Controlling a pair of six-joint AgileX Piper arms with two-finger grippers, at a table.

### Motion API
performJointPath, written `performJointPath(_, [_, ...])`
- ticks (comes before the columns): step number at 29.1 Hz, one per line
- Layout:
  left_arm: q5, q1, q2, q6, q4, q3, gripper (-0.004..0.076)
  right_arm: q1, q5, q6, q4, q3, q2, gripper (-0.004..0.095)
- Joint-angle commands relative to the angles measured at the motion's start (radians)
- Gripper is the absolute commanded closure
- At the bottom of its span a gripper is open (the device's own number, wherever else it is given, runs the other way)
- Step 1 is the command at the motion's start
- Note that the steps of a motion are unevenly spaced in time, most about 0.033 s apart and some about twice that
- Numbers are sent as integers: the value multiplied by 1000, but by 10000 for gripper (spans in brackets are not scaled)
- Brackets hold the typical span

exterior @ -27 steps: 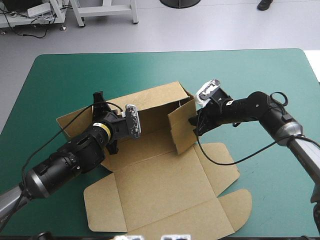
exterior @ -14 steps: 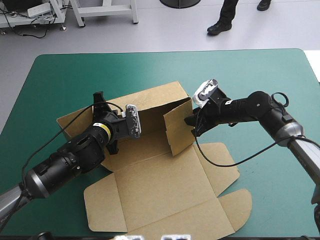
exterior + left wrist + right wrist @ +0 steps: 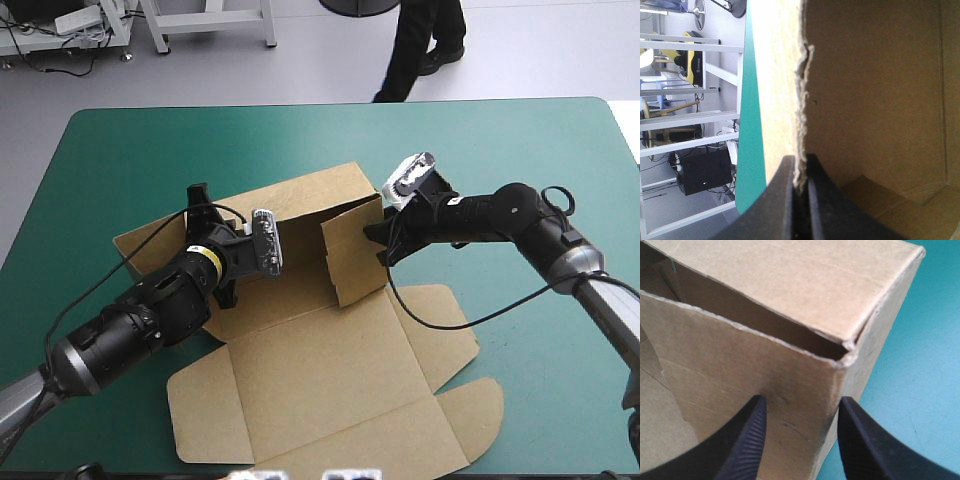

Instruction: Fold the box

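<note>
At the left gripper (image 3: 801, 165), the black fingers are all but closed, the ragged edge of a raised wall of the brown box (image 3: 330, 380) pinched between them. At the right gripper (image 3: 801, 402), the fingers are held apart against an upright side flap (image 3: 350, 255) just beside a box corner; contact appears likely. Beside the left gripper, the remaining panels are seen flat on the teal-green cover (image 3: 500, 140).

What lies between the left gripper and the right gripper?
Only the box: its raised rear wall and upright side flap stand between left gripper and right gripper, in the high view.
</note>
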Motion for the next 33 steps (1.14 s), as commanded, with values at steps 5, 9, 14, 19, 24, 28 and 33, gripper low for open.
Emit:
performJointPath(5, [-22,-8,-7,-14,-12,-21,729,123,-149,252,-248,-32,-34,487])
performJointPath(9, [-22,-8,-7,-16,2,-21,729,139,-160,360,-295,-32,-34,492])
performJointPath(14, [-26,-8,-7,-61,42,-21,729,139,-165,367,-281,-31,-34,524])
performJointPath(19, [-26,-8,-7,-134,115,-21,729,176,-240,353,-303,-1,-34,528])
performJointPath(24, [-26,-8,-7,-158,134,-21,729,217,-343,347,-317,10,-30,536])
performJointPath(28, [-26,-8,-7,-158,134,-21,729,220,-384,347,-319,10,0,537])
performJointPath(33, [-26,-8,-7,-158,134,-21,729,234,-464,347,-340,10,25,537])
